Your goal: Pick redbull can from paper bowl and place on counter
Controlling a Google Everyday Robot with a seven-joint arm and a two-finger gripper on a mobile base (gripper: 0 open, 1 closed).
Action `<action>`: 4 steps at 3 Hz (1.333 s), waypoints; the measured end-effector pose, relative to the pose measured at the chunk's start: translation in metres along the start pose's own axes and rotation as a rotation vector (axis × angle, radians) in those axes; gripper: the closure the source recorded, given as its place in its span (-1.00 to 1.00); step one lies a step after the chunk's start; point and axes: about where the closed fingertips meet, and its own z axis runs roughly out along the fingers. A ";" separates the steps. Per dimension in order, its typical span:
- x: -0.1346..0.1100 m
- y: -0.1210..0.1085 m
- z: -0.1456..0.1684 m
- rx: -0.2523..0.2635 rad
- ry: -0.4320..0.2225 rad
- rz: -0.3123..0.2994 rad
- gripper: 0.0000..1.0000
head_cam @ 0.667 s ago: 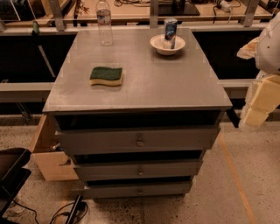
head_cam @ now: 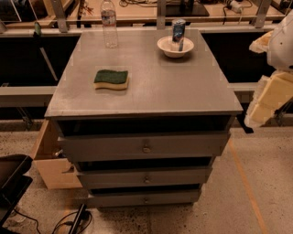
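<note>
The redbull can point(head_cam: 178, 34) stands upright in the white paper bowl point(head_cam: 175, 47) at the far right of the grey counter point(head_cam: 151, 87). My gripper point(head_cam: 262, 111) hangs at the right edge of the view, beside the counter's right side and above its top. It is well in front of and to the right of the bowl, touching nothing on the counter. Cream-coloured arm parts point(head_cam: 279, 68) rise above it.
A clear water bottle point(head_cam: 109, 23) stands at the counter's far left. A green-and-yellow sponge point(head_cam: 111, 79) lies left of centre. Drawers with knobs point(head_cam: 146, 149) are below. A wooden workbench point(head_cam: 137, 11) runs behind. A cardboard box point(head_cam: 50, 160) sits on the floor at left.
</note>
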 end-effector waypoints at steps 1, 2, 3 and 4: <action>0.004 -0.086 -0.003 0.186 -0.231 0.096 -1.00; 0.001 -0.157 0.010 0.234 -0.472 0.192 -1.00; -0.005 -0.205 0.026 0.205 -0.676 0.310 -1.00; -0.006 -0.221 0.016 0.225 -0.732 0.319 -1.00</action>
